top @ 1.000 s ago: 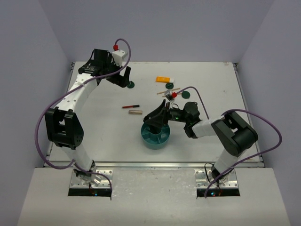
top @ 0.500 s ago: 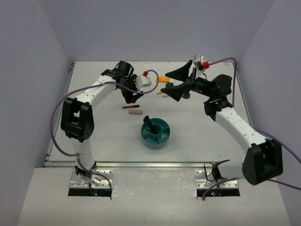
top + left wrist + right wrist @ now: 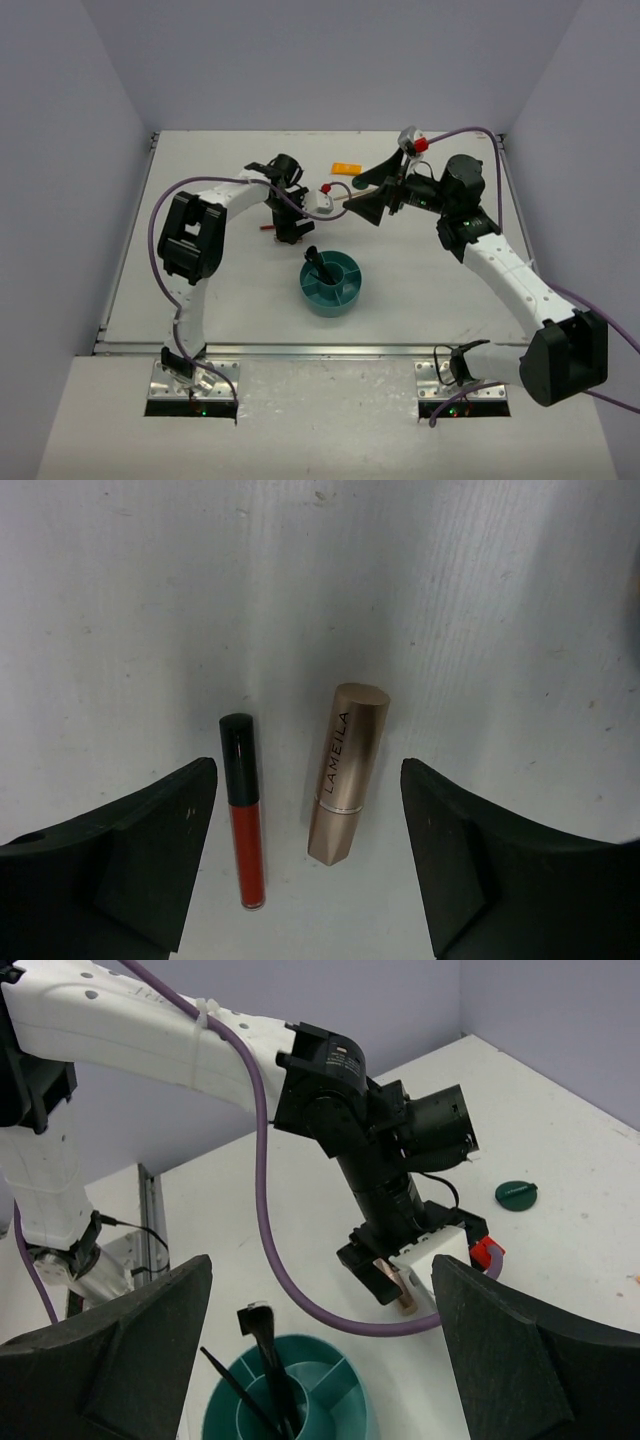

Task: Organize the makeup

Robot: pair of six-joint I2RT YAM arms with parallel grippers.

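Note:
My left gripper (image 3: 290,230) is open and hangs low over the red pencil (image 3: 245,820) and the gold tube (image 3: 347,775). Both lie side by side on the table between its fingers (image 3: 150,865), touching neither. In the top view only the red pencil's end (image 3: 266,227) shows beside that gripper. My right gripper (image 3: 366,192) is open and empty, raised behind the teal bowl (image 3: 345,295). Two black brushes (image 3: 268,1360) stand in the bowl's centre cup. The orange-and-white packet (image 3: 347,168) lies at the back. A dark green compact (image 3: 517,1194) lies beyond the left wrist.
The left arm's purple cable (image 3: 290,1290) loops low between the bowl and the left wrist. The right arm's cable (image 3: 470,132) arcs over the back right. Walls close the table on three sides.

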